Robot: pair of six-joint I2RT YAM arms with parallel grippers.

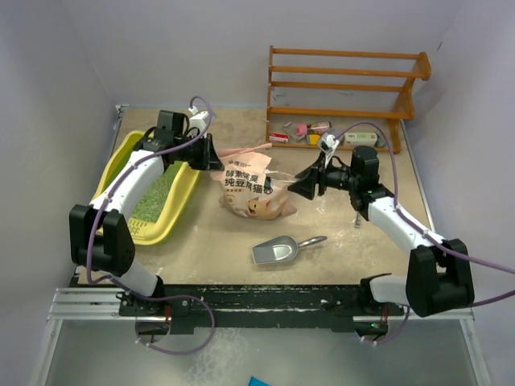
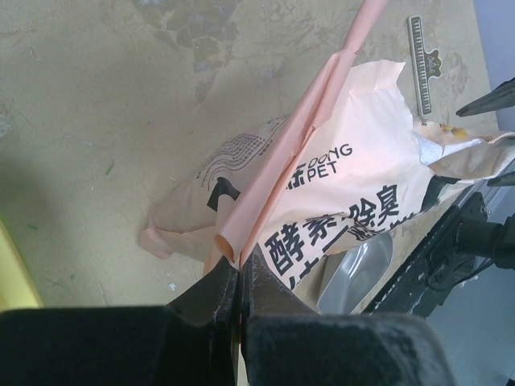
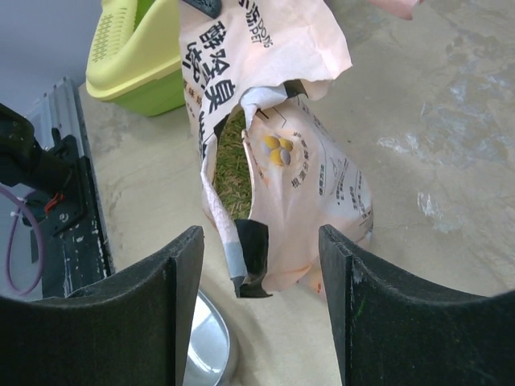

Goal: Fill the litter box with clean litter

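The litter box (image 1: 151, 233) sits at the left of the worktop (image 1: 346, 241), holding clean litter (image 1: 157, 197), just left of the left gripper (image 1: 217, 153). That gripper is clamped on the bag's (image 1: 256, 193) pink strip. The right gripper (image 1: 296, 185), fingers apart, faces the bag's torn mouth.

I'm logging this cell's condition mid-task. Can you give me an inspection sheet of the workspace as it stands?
Surface: beige table, mottled stains, a few green specks.
Job's things: litter box at the left, with a layer of clean litter inside; more litter shows inside the torn-open bag at mid-table.
Clutter: metal scoop lying in front of the bag; small items under the rack.
Grippers: left gripper shut on the bag's pink top strip; right gripper open, the bag's torn edge between its jaws.
Cables: purple cables run along both arms.
Surroundings: wooden rack at the back right; plain walls.
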